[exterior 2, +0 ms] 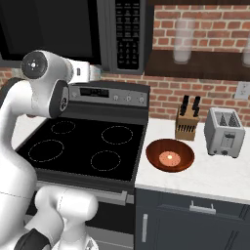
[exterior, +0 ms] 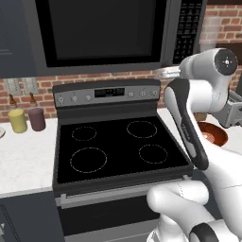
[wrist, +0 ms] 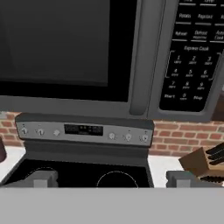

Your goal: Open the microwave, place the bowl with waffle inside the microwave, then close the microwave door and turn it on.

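A: Nearest thing? Gripper [wrist: 109, 179], fingers sitting wide apart, gripping nothing, hanging over the stove [exterior: 113, 146].
B: Microwave [wrist: 109, 57]?
A: Sitting above the stove, microwave door [exterior: 101, 33] shut, handle [wrist: 141, 57] facing the hand.
B: Bowl?
A: Bowl [exterior 2: 170, 155] resting on the counter [exterior 2: 215, 171] right of the stove, waffle [exterior 2: 169, 157] lying inside it, near the knife block [exterior 2: 187, 122].

Domestic kitchen, rendered. A black-topped stove [exterior: 116, 144] with four burner rings and a knob panel is set beneath a dark grey microwave [exterior: 108, 33], against a red brick wall [exterior 2: 195, 93]. White counters [exterior 2: 210, 171] over dark cabinets are furnished with a knife block [exterior 2: 187, 121], a toaster [exterior 2: 224, 132], a reddish-brown bowl [exterior 2: 170, 155] and two jars [exterior: 27, 119].
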